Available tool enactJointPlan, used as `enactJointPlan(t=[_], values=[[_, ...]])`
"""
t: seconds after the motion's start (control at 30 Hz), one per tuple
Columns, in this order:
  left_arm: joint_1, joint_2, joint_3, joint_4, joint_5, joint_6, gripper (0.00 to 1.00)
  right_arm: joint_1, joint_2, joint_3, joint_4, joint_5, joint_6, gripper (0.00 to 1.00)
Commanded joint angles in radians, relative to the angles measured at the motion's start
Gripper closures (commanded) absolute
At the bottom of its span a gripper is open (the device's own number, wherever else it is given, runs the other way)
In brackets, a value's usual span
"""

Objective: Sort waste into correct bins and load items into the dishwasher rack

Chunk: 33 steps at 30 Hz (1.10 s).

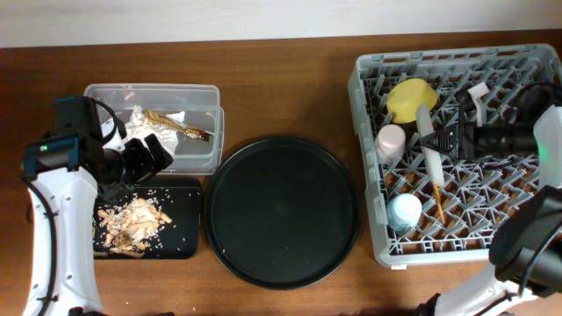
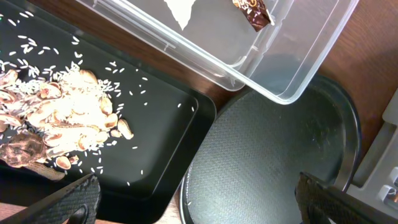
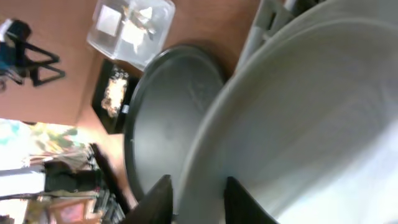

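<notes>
The clear tub point(image 1: 154, 91) holds the white napkin point(image 1: 145, 118) and the brown-and-gold wrapper point(image 1: 182, 131); both show in the left wrist view, napkin point(image 2: 180, 9) and wrapper point(image 2: 254, 12). Food scraps point(image 1: 132, 219) lie in the flat black tray point(image 1: 180, 241). My left gripper point(image 1: 145, 155) is open and empty above where the tub meets this tray. The grey rack point(image 1: 369, 175) holds the yellow bowl point(image 1: 411, 98), pink cup point(image 1: 390, 140), blue cup point(image 1: 405, 211) and chopsticks point(image 1: 436, 197). My right gripper point(image 1: 445, 139) is opening at the rim of the pale plate point(image 1: 428, 145), standing on edge in the rack.
The large round black tray point(image 1: 281, 211) lies between the bins and the rack. In the left wrist view it point(image 2: 273, 155) sits under the open fingers point(image 2: 199, 205), beside the flat tray point(image 2: 161, 124). The right wrist view shows the plate point(image 3: 311, 112) between the fingers point(image 3: 198, 199).
</notes>
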Motion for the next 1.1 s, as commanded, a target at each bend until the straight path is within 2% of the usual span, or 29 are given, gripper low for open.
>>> enactJointPlan(t=[0.0, 0.03, 0.1, 0.27, 0.3, 0.47, 0.5, 0.53, 0.63, 0.67, 0.83, 0.97, 1.07], values=[[0.003, -0.006, 0.012, -0.001, 0.008, 0.001, 0.01, -0.005, 0.013, 0.02, 0.029, 0.022, 0.024, 0.6], [0.003, -0.006, 0.012, -0.001, 0.008, 0.001, 0.01, -0.013, 0.013, 0.022, 0.04, 0.022, 0.048, 0.53], [0.003, -0.006, 0.012, -0.001, 0.008, 0.001, 0.01, -0.048, 0.013, 0.039, 0.075, 0.022, 0.133, 0.51], [0.003, -0.006, 0.012, -0.001, 0.008, 0.001, 0.01, -0.143, 0.013, 0.166, 0.113, 0.022, 0.378, 0.15], [0.003, -0.006, 0.012, -0.001, 0.008, 0.001, 0.01, -0.141, 0.009, 0.214, 0.09, 0.022, 0.42, 0.01], [0.003, -0.006, 0.012, -0.001, 0.008, 0.001, 0.01, -0.042, -0.047, 0.446, -0.072, 0.133, 0.42, 0.01], [0.003, -0.006, 0.012, -0.001, 0.008, 0.001, 0.01, 0.013, -0.071, 0.484, -0.108, 0.198, 0.421, 0.01], [0.003, -0.006, 0.012, -0.001, 0.008, 0.001, 0.01, 0.084, -0.096, 0.497, -0.117, 0.303, 0.45, 0.01], [0.003, -0.006, 0.012, -0.001, 0.008, 0.001, 0.01, 0.293, -0.115, 0.497, -0.082, 0.729, 0.719, 0.01], [0.003, -0.006, 0.012, -0.001, 0.008, 0.001, 0.01, 0.357, -0.114, 0.497, -0.077, 0.763, 0.727, 0.01], [0.003, -0.006, 0.012, -0.001, 0.008, 0.001, 0.01, 0.665, -0.114, 0.496, -0.051, 0.762, 0.726, 0.01], [0.003, -0.006, 0.012, -0.001, 0.008, 0.001, 0.01, 0.772, -0.113, 0.496, -0.051, 0.762, 0.726, 0.01], [0.003, -0.006, 0.012, -0.001, 0.008, 0.001, 0.01, 0.789, -0.113, 0.496, -0.051, 0.762, 0.726, 0.01]])
